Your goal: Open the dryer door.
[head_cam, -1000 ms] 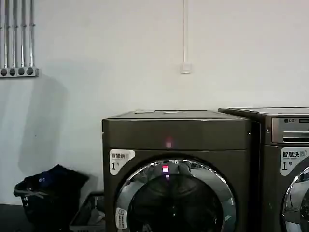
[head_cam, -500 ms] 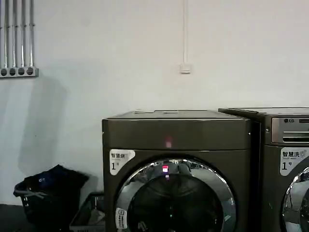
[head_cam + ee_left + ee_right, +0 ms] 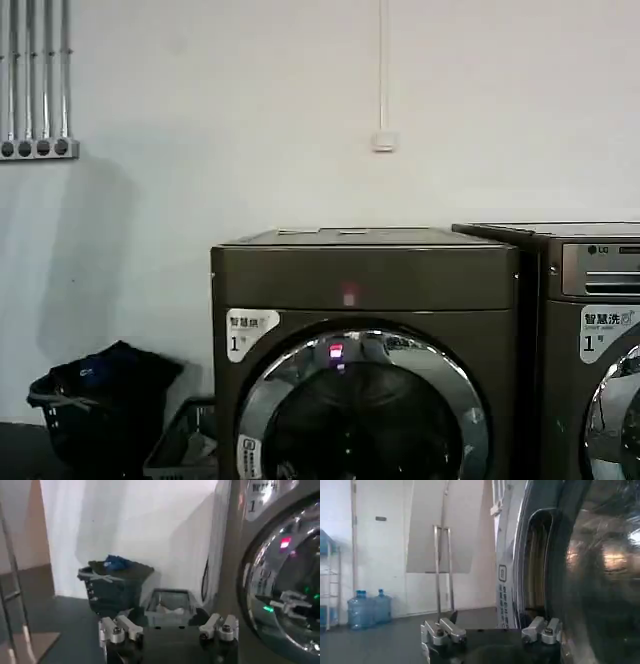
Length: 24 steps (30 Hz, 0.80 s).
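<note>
The dark bronze-grey front-loading dryer (image 3: 365, 340) is seen against the white wall, its round chrome-ringed glass dryer door (image 3: 363, 405) slightly ajar on the front. The left gripper (image 3: 168, 629) is held spread near the door's rim. The right gripper (image 3: 491, 630) is likewise spread, close beside a chrome-ringed door's edge.

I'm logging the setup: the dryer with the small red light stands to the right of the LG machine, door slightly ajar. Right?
Not quite. In the head view the dryer stands to the left of the LG machine. The dryer door does look slightly ajar.
</note>
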{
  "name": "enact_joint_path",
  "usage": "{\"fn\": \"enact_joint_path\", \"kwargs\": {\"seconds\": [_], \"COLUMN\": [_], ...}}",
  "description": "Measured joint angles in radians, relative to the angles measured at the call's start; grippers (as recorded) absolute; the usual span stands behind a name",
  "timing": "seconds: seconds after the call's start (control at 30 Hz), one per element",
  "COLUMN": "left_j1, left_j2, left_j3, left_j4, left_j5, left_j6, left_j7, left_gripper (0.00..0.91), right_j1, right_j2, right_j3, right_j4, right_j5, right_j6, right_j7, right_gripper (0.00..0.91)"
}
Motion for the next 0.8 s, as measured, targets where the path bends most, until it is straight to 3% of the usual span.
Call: {"fn": "enact_joint_path", "kwargs": {"seconds": [0.17, 0.63, 0.8], "left_j1": [-0.017, -0.055, -0.07], "left_j2": [0.023, 0.14, 0.186], "left_j3": [0.012, 0.046, 0.053], "left_j4": [0.024, 0.151, 0.221], "left_j5": [-0.052, -0.026, -0.105], "left_j6": [0.0, 0.0, 0.0], "left_j7": [0.007, 0.09, 0.1], "left_gripper": [0.907, 0.907, 0.907], "right_j1": [-0.005, -0.032, -0.046], "right_j2": [-0.049, -0.191, -0.243], "right_j3": [-0.021, -0.075, -0.094], "right_j4": [0.056, 0.239, 0.322], "right_j5": [0.026, 0.074, 0.074], "right_j6": [-0.016, -0.049, -0.051], "right_j7": [-0.028, -0.045, -0.052], "right_gripper": [0.907, 0.907, 0.907]}}
